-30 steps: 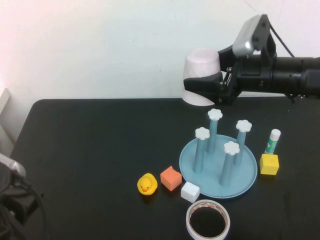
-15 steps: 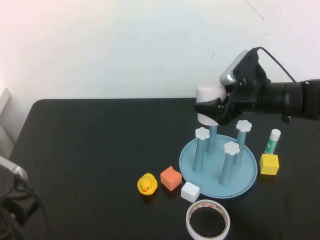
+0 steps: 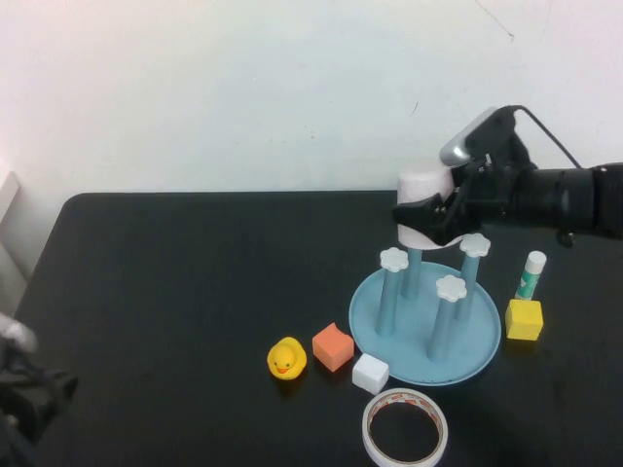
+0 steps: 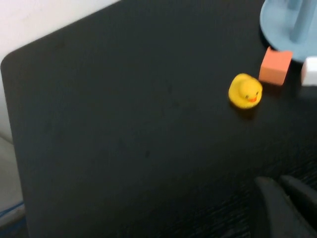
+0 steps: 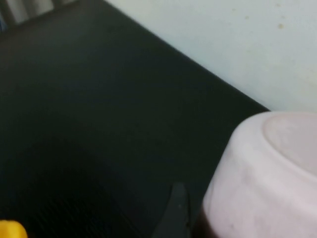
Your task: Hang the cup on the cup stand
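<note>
Gripping the pale pink tapered plastic cup (image 3: pixel 425 204) mouth-down, the right gripper (image 3: pixel 435 216) has its jaws spread wide around the cup's sides, directly above the rear peg of the light blue round cup stand (image 3: pixel 425 311); that peg's cap is hidden behind the cup. The left gripper (image 4: pixel 285 201) sits at the table's near-left corner; its fingers are shut. A yellow rubber duck (image 3: pixel 286 359) and an orange cube (image 3: pixel 333 346) lie just left of the stand's tray.
</note>
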You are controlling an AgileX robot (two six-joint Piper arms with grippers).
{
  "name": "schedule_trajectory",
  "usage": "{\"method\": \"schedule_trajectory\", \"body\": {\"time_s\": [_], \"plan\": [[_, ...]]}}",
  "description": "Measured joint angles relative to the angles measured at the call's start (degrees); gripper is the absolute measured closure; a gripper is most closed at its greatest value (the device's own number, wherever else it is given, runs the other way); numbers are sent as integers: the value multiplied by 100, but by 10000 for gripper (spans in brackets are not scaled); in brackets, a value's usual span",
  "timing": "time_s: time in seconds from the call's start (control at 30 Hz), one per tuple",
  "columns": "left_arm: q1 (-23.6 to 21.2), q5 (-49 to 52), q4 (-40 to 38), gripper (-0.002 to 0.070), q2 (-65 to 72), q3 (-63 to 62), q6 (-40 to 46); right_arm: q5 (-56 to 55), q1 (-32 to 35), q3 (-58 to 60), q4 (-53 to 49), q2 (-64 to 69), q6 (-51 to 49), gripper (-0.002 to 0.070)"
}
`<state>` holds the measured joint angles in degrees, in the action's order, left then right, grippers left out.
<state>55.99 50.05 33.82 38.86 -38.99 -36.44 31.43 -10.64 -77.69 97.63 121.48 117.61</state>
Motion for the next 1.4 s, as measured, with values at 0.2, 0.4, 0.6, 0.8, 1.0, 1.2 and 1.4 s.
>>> {"method": "schedule_trajectory", "body": {"time_s": [0.2,0.4,0.6,0.8,1.0,1.2,1.4], "plan": [[0,-329,-193,675,-994,413,0,434,281,0,-54,-10,-403,41],[0,-1048,-470,675,-2062,1125,-199,664,291,0,-131,-10,-456,40],[0,-1225,-510,676,-2477,1441,-464,690,291,0,-108,-10,-456,10],[0,-1225,-231,676,-2487,1475,-474,761,291,0,-228,-10,-445,-13],[0,-1131,-192,676,-2487,1475,-474,1054,325,0,-302,-10,-465,-15],[0,-619,-731,675,-2828,1484,89,2096,644,0,-668,-379,-1048,232],[0,-561,-623,675,-3505,1496,459,3411,1258,0,-1124,-1185,-1645,627]]}}
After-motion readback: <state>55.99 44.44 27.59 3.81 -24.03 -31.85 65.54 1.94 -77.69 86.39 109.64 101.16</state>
